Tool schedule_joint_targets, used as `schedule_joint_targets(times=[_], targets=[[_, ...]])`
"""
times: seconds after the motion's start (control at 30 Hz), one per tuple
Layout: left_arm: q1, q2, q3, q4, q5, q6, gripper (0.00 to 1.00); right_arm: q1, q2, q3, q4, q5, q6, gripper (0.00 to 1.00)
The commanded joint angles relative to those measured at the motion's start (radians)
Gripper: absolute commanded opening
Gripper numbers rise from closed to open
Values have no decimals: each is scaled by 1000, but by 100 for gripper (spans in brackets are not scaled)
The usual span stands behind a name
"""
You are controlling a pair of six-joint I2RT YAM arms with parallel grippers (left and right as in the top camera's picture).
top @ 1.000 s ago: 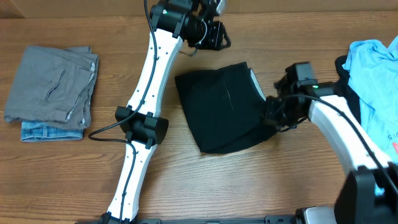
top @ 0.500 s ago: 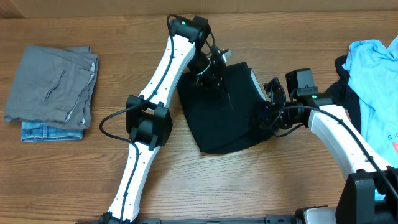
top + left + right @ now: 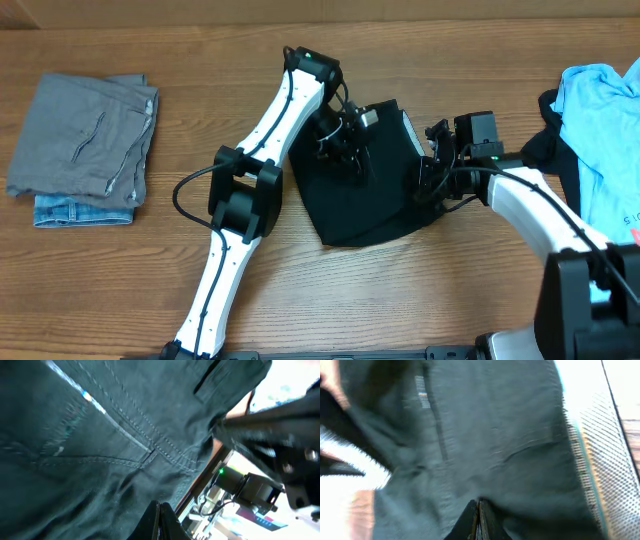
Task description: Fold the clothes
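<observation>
Lying directly under both sets of fingertips, the black trousers (image 3: 372, 205) look soft, limp and light, so a seamed edge seems the best place to pinch. The left gripper (image 3: 343, 143) and right gripper (image 3: 427, 186) are closed tight, with no cloth visibly between the fingers. A sewn tag (image 3: 422, 392) is too blurred to read.

Left arm (image 3: 262, 130): white links rise from bottom edge, left of centre, through black elbow joint (image 3: 240, 195) at mid-frame, then on to upper centre, where wrist bends down-right. Left gripper (image 3: 345, 152): just above frame centre, pointing down, closed. In left wrist view, fingertips (image 3: 165, 521) meet as one dark wedge at bottom centre. Right arm (image 3: 540, 205): white link arcs from lower right corner up-left to centre right. Right gripper (image 3: 425, 185): right of centre, aimed left, closed. In right wrist view, tips (image 3: 470, 518) sit together at bottom centre.
</observation>
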State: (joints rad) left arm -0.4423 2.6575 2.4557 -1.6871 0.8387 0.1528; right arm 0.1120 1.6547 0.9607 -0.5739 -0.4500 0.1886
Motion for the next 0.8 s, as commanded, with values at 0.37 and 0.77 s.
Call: schedule_joint_targets(times=[0.37, 0.77], targets=[[-125, -13, -241, -2, -29, 180, 4, -7, 223, -6, 52, 56, 23, 4], [-104, -24, -331, 12, -26, 179, 4, -7, 225, -6, 53, 53, 25, 4]])
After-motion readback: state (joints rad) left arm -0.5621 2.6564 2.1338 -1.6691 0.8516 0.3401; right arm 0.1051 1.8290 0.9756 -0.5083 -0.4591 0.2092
